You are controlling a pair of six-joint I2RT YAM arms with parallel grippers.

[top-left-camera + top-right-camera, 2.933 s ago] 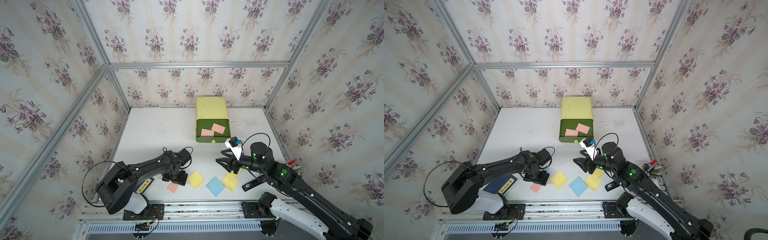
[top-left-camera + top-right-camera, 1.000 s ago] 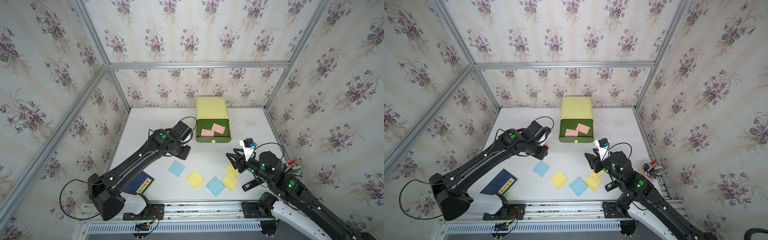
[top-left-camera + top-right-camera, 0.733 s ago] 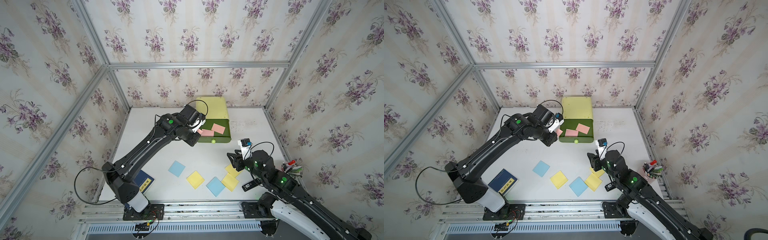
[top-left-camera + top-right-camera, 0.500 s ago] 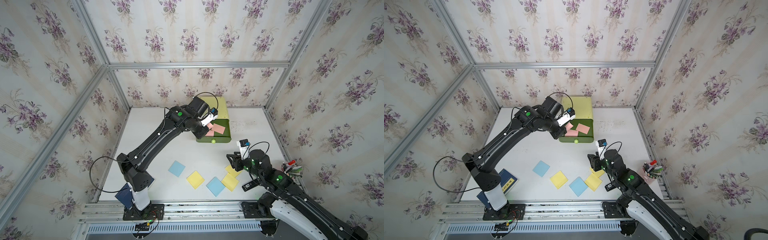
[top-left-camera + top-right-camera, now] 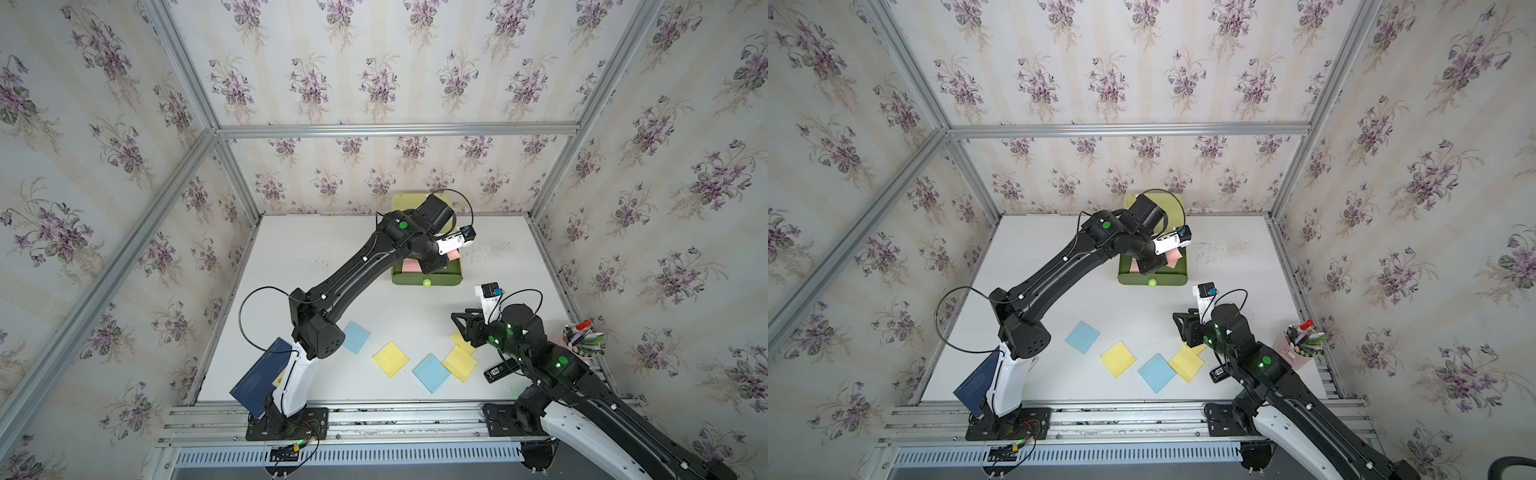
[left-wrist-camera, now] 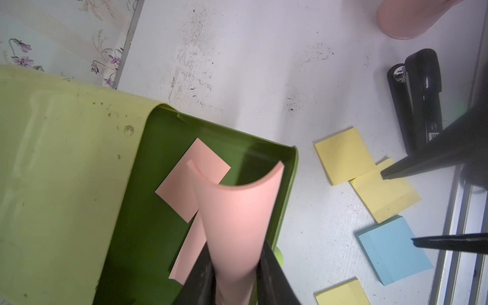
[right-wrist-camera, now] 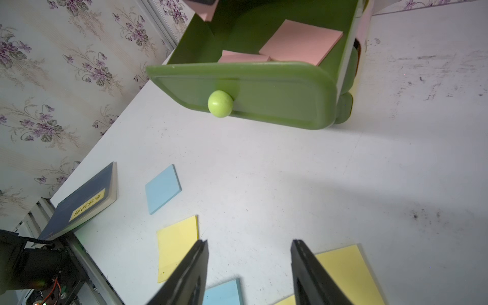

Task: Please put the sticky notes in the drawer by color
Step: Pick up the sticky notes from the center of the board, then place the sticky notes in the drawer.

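The drawer [image 5: 451,279] cabinet stands at the back, its top drawer pulled out. Two pink sticky notes [image 6: 190,182] lie inside it. My left gripper [image 6: 235,264] hangs over that open drawer, shut on a third pink sticky note [image 6: 237,211] that curls up between its fingers. On the table near the front lie two blue notes [image 5: 355,336] [image 5: 431,372] and three yellow ones [image 5: 390,359] [image 5: 460,363] [image 5: 462,341]. My right gripper [image 7: 248,243] is open and holds nothing, well above the table beside the rightmost yellow notes [image 7: 346,269].
A dark blue book [image 5: 259,376] lies at the front left corner, by the left arm's base. A black stapler [image 5: 500,370] and a pink pen cup [image 5: 579,338] sit at the front right. Metal rails and papered walls bound the table.
My left arm has swung from the front of the table to above the open drawer, carrying the pink note. The right arm has pulled back slightly, still open.
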